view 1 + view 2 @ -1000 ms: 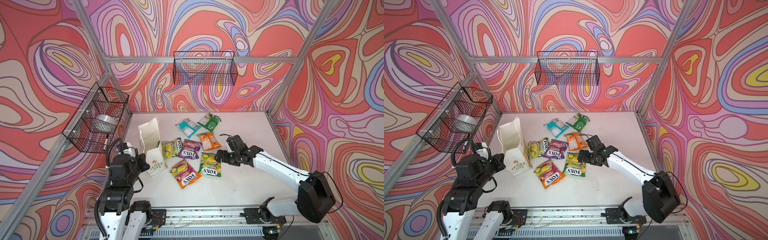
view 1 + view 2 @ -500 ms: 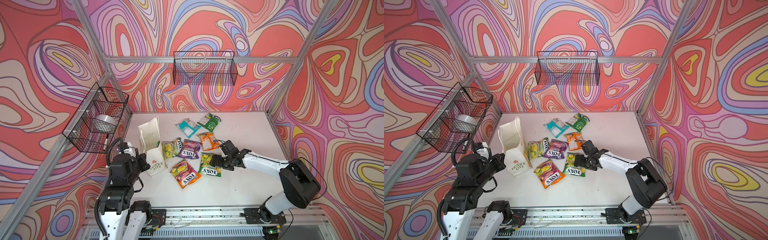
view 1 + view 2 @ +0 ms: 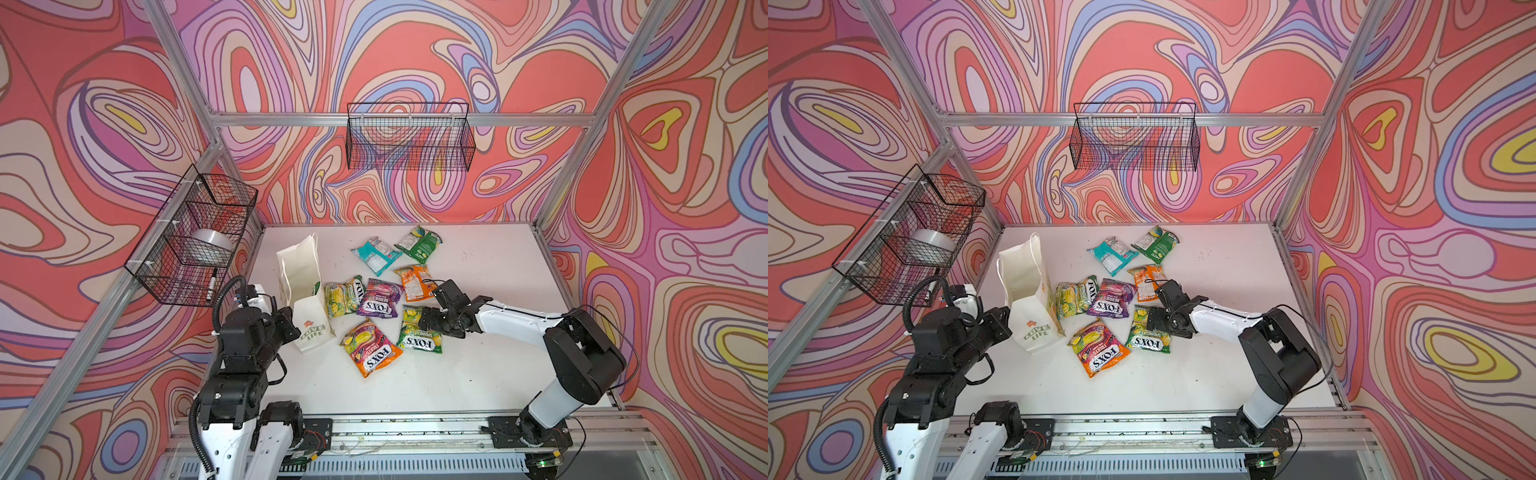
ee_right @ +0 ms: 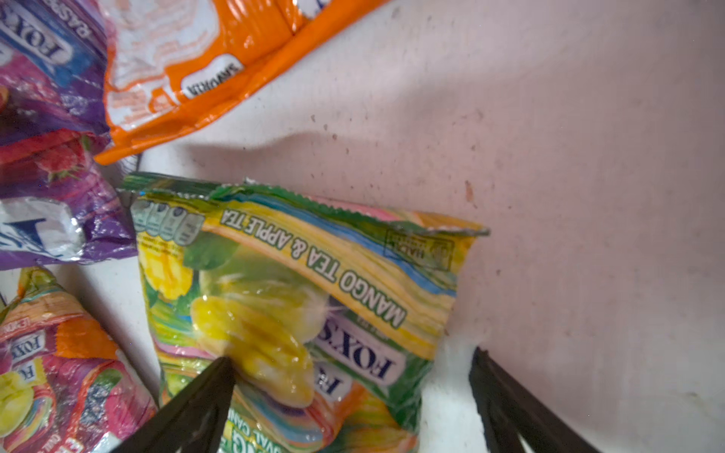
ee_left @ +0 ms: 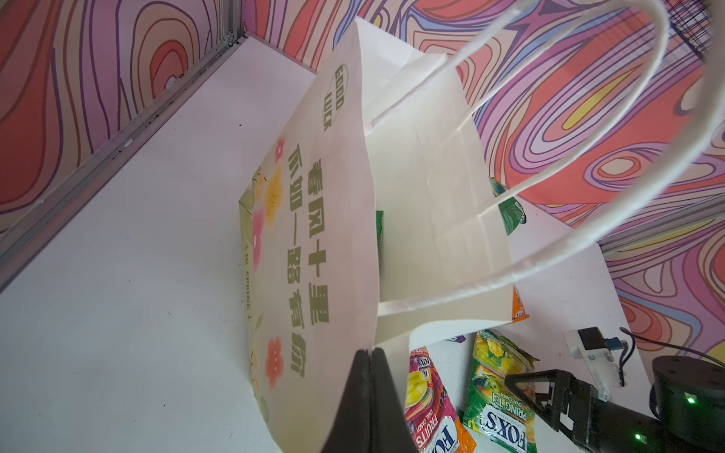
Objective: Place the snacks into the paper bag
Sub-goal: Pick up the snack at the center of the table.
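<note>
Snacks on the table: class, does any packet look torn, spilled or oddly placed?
None looks torn or spilled. The teal packet, far green packet and orange packet lie back-up, showing white labels; the rest show FOX'S.

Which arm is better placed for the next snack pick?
Right. The right gripper hangs open over the green Spring Tea packet, while the left gripper is shut on the paper bag rim.
</note>
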### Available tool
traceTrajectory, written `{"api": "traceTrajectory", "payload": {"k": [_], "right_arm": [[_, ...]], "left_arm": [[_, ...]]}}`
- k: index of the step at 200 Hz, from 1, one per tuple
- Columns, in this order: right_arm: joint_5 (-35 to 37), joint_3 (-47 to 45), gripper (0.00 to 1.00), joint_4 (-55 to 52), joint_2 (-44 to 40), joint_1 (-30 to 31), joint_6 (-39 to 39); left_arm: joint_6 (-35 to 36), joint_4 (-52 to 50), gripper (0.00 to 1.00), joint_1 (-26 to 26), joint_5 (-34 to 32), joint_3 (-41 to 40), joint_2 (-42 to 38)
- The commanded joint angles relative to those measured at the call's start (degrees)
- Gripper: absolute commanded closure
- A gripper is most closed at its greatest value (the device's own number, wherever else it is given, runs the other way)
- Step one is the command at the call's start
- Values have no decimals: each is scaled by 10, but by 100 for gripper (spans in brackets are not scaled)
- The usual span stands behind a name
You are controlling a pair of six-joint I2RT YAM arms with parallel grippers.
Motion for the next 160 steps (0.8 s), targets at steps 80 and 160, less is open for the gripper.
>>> {"api": "traceTrajectory", "payload": {"k": [80,160], "right_arm": [[0,-34,34,42,27,15,32],[-3,-11,78,15,-28,16,16]], "left_arm": [[1,-16,100,5,6,-6,6],[1,-15,100,5,8,-5,4]]}}
